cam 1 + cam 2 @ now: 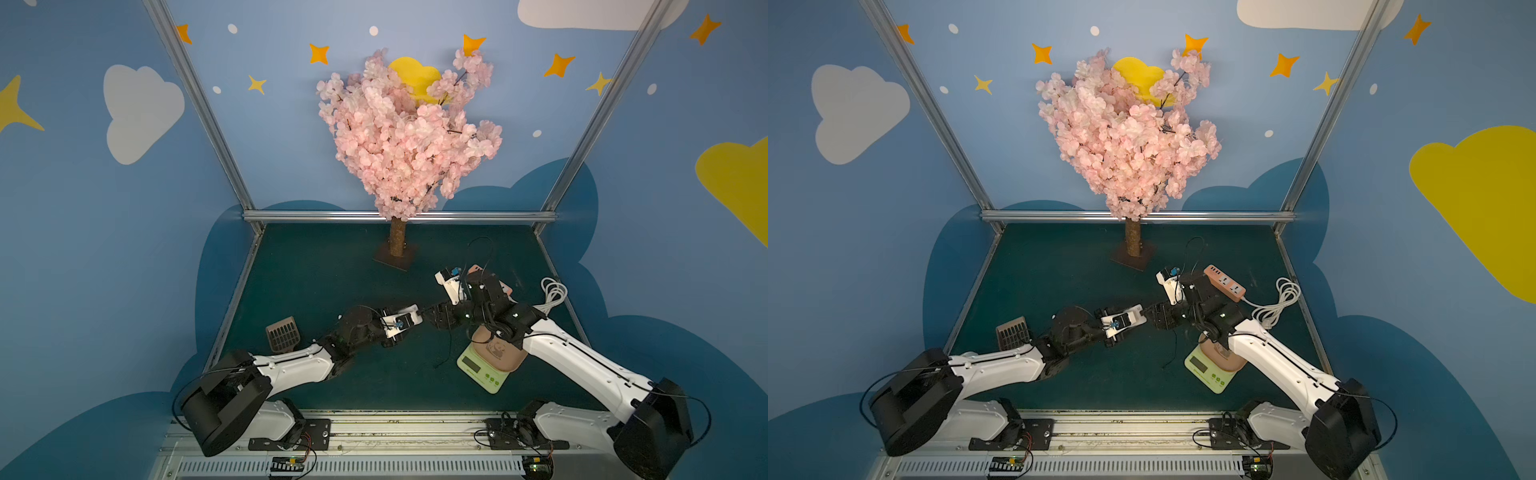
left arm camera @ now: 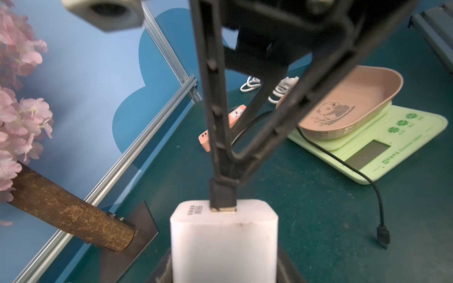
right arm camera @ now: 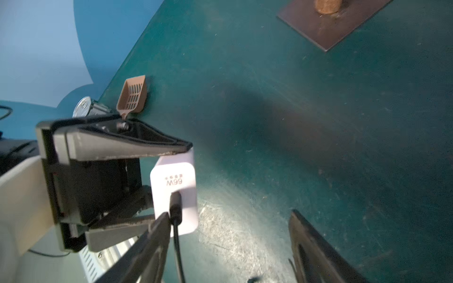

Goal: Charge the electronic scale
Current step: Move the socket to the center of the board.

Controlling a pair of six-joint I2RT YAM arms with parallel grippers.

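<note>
Electronic scale (image 1: 484, 373) sits seemingly near table's (image 1: 332, 270) front edge.

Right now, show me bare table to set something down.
Bare: back left, between tree base and scoop; front middle, left of the scale. Crowded: the right, with strip, white cable, right gripper, and left gripper holding the charger.

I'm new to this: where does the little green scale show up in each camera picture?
Both top views: electronic scale near the front, right of middle.
Left wrist: scale beyond the white charger.
Right wrist: not in it.
Shared landmark: the tree's base plate.
</note>
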